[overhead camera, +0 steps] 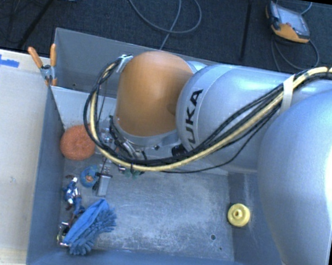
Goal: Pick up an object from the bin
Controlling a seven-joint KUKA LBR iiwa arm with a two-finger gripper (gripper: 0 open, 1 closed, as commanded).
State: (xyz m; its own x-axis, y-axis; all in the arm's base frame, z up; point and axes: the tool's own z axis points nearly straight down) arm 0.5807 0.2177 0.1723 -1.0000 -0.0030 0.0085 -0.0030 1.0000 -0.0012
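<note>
I see the bin (170, 223) floor free in the middle; an orange ball (77, 141) and blue rag (92, 223) block the left.

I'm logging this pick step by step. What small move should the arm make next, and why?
Probably a slight shift toward the view's left. The gripper hangs low at the left side of the bin, with a small blue and orange piece just beside it rather than under it. An orange round scrubber and a blue fuzzy cloth lie close by, so the shift should be small.
</note>
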